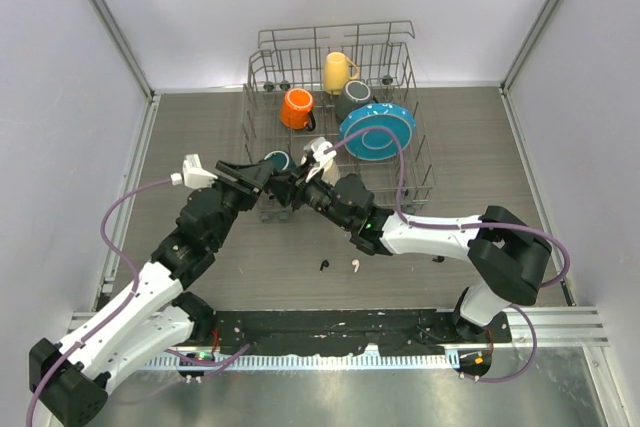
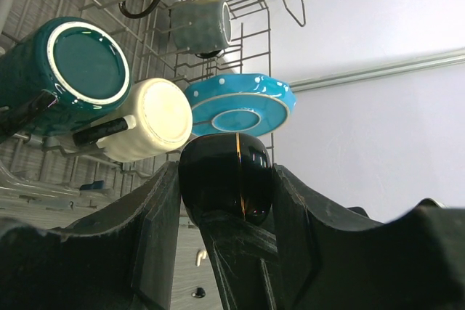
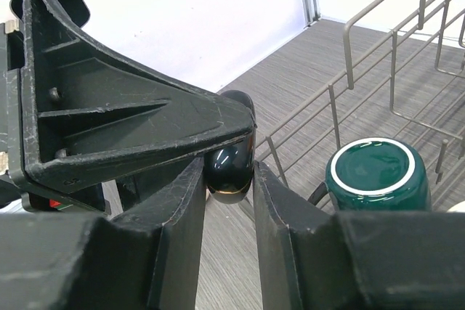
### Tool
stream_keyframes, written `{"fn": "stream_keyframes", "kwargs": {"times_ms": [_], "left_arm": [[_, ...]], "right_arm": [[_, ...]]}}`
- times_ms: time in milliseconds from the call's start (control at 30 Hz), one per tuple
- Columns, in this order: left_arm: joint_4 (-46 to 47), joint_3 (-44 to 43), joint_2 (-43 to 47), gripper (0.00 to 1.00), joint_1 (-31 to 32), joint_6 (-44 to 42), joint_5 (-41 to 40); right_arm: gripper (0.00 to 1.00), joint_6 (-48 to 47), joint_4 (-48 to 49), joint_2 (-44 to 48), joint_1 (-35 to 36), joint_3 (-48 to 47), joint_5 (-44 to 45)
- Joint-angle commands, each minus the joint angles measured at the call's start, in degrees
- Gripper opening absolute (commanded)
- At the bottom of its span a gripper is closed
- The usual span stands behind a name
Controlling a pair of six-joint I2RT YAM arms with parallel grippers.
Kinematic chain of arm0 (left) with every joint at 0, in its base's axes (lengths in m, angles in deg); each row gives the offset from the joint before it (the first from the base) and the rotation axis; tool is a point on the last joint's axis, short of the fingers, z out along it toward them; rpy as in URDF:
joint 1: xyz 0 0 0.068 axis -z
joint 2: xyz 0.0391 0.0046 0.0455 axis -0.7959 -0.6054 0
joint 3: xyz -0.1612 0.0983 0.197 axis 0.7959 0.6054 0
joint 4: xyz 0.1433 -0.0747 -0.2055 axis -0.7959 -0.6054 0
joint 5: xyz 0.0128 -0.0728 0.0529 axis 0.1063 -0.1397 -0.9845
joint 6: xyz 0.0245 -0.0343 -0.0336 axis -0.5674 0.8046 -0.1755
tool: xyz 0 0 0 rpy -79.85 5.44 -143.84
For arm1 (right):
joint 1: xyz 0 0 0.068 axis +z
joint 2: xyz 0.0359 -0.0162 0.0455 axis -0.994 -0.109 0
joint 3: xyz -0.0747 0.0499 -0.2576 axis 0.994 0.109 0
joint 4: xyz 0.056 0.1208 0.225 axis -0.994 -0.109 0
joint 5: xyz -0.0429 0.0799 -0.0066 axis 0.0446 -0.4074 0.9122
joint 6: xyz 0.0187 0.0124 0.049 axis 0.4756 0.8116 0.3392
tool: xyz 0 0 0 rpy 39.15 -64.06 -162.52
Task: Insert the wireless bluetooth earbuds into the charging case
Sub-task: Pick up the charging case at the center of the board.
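A glossy black charging case [image 2: 227, 176] with a thin gold seam is closed and held in the air in front of the dish rack. My left gripper [image 1: 272, 185] is shut on it from the sides. My right gripper [image 1: 303, 194] is shut on the same case [image 3: 230, 159], its fingers crossing the left one's. One black earbud [image 1: 323, 266] and one white earbud [image 1: 354, 267] lie on the table below the grippers. They also show in the left wrist view, white [image 2: 200, 256] and black [image 2: 197, 293]. The other earbuds cannot be made out.
A wire dish rack [image 1: 262, 60] stands right behind the grippers. It holds an orange mug [image 1: 297, 107], a yellow mug [image 1: 338, 71], a grey mug [image 1: 352, 97], a blue plate [image 1: 378, 131], a teal mug [image 3: 376, 172] and a white mug [image 2: 149, 120]. A small dark speck [image 1: 437, 259] lies by the right arm.
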Motion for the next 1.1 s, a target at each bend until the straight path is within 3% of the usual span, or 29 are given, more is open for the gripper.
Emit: {"fn": "stream_keyframes", "kwargs": {"times_ms": [0,200,367,400,533,600,700,733,800,833,933,1067], "left_arm": [[3.54,0.25,1.12,0.00,0.28,-0.44,0.17],[3.81,0.25,0.60,0.00,0.28,-0.44,0.70],[4.68,0.34,0.16,0.00,0.28,-0.35,1.14],[4.77,0.34,0.16,0.00,0.28,-0.35,1.23],[5.21,0.78,0.51,0.02,0.28,-0.44,1.23],[6.09,1.22,0.94,0.06,0.28,-0.88,1.31],[6.97,2.19,1.82,0.29,0.28,-1.58,1.05],[7.23,2.45,2.09,0.49,0.28,-2.10,1.05],[7.58,2.72,2.35,0.64,0.28,-3.16,0.96],[8.02,2.72,2.79,0.78,0.28,-5.25,1.14],[7.50,0.45,3.32,0.98,0.28,-13.58,2.45],[1.87,-2.47,4.28,1.00,0.28,-22.56,2.37]], "right_arm": [[0.36,0.58,5.32,0.56,0.34,-1.07,0.46],[0.43,0.66,5.40,0.30,0.34,-1.51,0.64],[0.42,0.66,4.70,-0.14,0.26,-2.13,0.29],[0.40,0.75,4.61,-0.14,0.25,-2.13,0.28],[0.15,0.93,4.88,0.03,0.34,-1.78,-0.07],[0.09,0.93,4.70,0.64,0.26,-1.60,-0.07],[0.03,1.10,3.04,2.13,0.25,-1.86,-0.33],[0.01,1.19,1.38,2.49,0.25,-2.21,-0.24],[0.01,1.54,-0.65,3.45,-0.10,-2.74,-0.33],[0.01,1.72,-2.40,4.33,-0.27,-2.92,-0.68],[0.01,3.65,-5.74,6.17,-2.02,-2.75,-1.91],[0.01,11.10,-6.64,9.42,-6.77,-0.20,-11.72]]}}
